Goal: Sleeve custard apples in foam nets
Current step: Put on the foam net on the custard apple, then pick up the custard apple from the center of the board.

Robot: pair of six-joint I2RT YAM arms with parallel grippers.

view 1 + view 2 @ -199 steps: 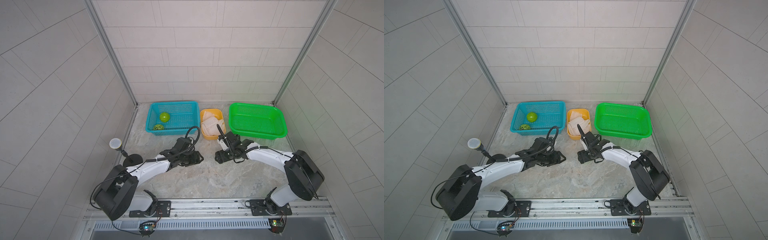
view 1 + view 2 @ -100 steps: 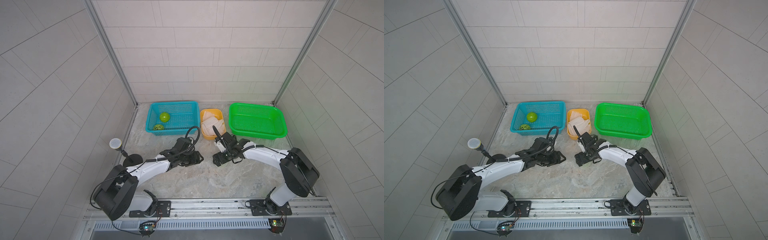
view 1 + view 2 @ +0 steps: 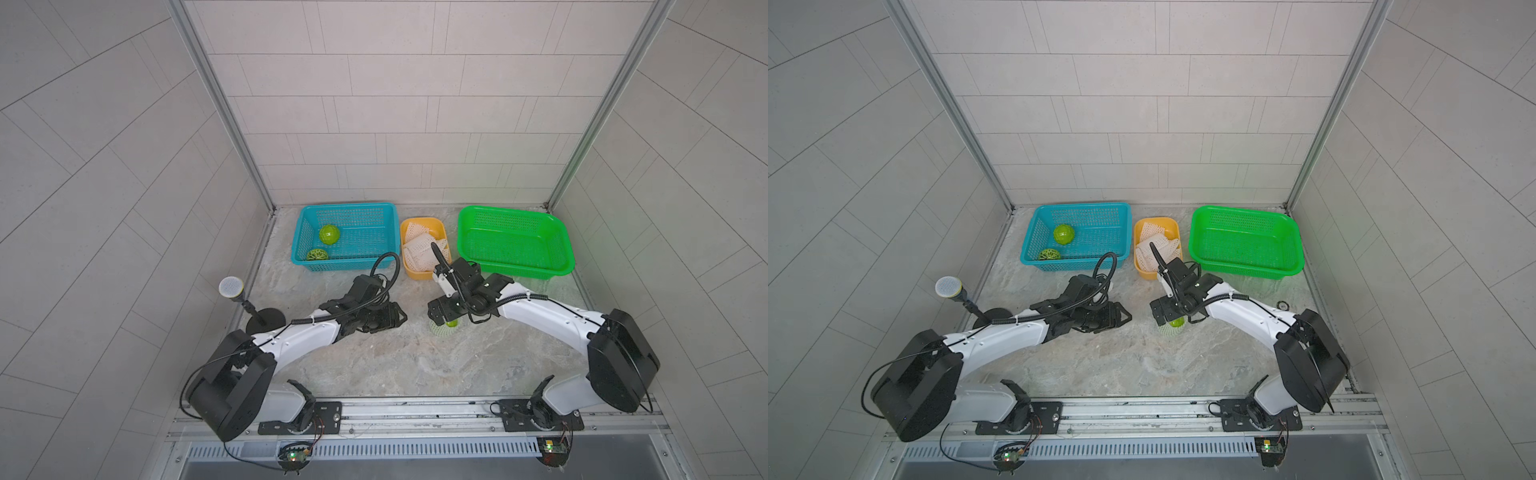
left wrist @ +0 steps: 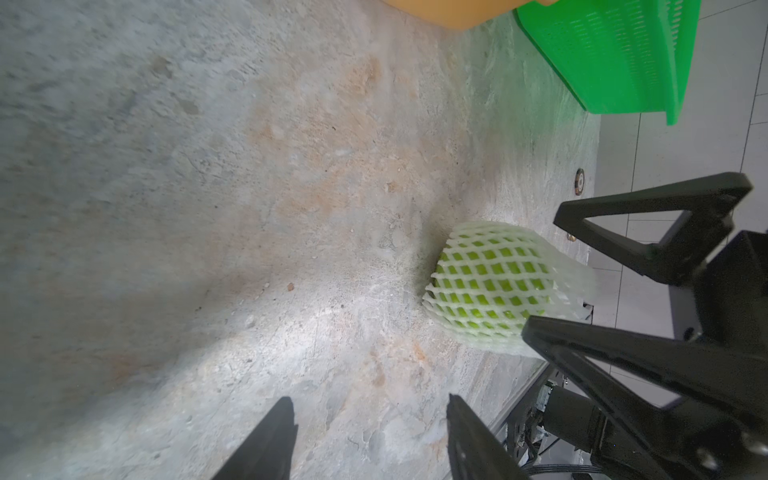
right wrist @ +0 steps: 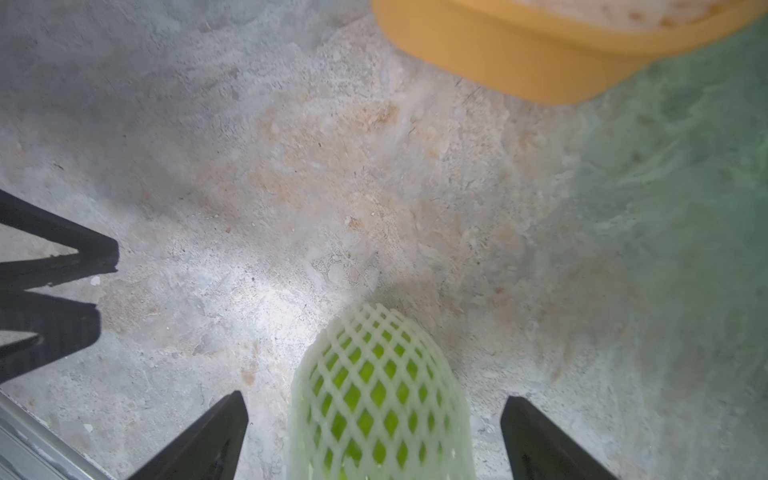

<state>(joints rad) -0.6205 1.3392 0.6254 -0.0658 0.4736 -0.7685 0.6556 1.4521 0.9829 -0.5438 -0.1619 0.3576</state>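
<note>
Compared with a second ago, the right gripper [image 5: 373,401] is in about the same spot. Its fingers stand well apart, one on each side of the sleeved custard apple [image 4: 486,286]. Bare table [image 3: 374,365] shows between each tip and the foam net [image 5: 376,332], and nothing is clamped. That fruit was hidden under the gripper in the earlier top views. It now peeks out near the table's centre, a little toward 4 o'clock.

The left gripper [image 4: 370,415] has hardly shifted. It lies at 9 o'clock of the sleeved fruit, near but not touching, fingers apart with only table between them. The two bare custard apples [image 3: 329,234] remain in the blue basket [image 3: 361,237] at 11 o'clock. The spare foam nets [image 3: 417,249] remain in the yellow tub [image 3: 432,226] at 12 o'clock.

In both top views the right gripper covers most of the sleeved fruit; only a green patch and the net's lower rim show. The right wrist view cuts off the net's near end at the frame edge. In the left wrist view its loose end runs behind a right finger. The nearer bare apple sits partly behind the basket wall. The nets in the tub cannot be counted, since the arm's cable crosses them.
</note>
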